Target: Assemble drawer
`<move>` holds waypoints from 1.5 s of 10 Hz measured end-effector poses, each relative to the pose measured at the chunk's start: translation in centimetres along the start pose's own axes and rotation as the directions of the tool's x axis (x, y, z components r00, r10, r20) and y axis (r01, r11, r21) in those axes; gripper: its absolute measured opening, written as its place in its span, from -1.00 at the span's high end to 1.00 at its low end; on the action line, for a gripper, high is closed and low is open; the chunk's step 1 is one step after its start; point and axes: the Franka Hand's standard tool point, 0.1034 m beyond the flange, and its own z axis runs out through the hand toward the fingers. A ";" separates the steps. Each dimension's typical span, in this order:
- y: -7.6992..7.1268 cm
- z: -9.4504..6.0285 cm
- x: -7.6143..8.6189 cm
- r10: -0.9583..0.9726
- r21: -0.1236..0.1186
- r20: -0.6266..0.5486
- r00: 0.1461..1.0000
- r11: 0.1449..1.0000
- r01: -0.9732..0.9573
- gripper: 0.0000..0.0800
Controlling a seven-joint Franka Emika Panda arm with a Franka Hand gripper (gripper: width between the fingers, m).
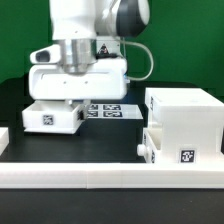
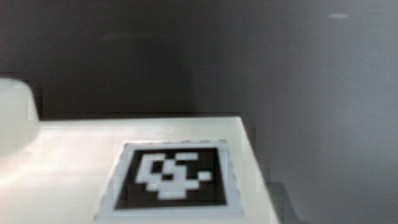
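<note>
A small white drawer tray (image 1: 50, 117) with a tag on its front lies on the dark table at the exterior view's left. My gripper (image 1: 62, 101) is closed on the tray's wall; its fingers are hidden behind the hand and the tray. The wrist view shows a white tray face with a black-and-white tag (image 2: 175, 178) close up. The large white shell (image 1: 185, 120) stands at the exterior view's right. A second tray (image 1: 160, 150) with a tag sits low at the shell's front left, touching it.
The marker board (image 1: 106, 110) lies flat on the table between the tray and the shell. A long low white border wall (image 1: 100, 178) runs along the front. A rounded white shape (image 2: 15, 115) shows at the wrist view's edge.
</note>
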 end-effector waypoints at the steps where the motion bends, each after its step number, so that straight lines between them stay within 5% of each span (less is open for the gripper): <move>1: -1.4 -1.4 0.7 -0.007 0.017 0.019 1.000 1.000 0.006 0.89; 2: -1.9 -2.5 1.6 -0.029 0.026 0.016 0.999 0.999 0.028 0.89; 7: -1.5 -1.7 1.1 -0.251 0.021 0.012 0.968 0.968 0.250 0.89; 12: -2.0 -2.5 4.6 -0.800 -0.020 0.009 0.600 0.599 0.800 0.89; 15: -1.8 -2.4 4.5 -0.894 -0.018 0.017 0.447 0.447 0.894 0.89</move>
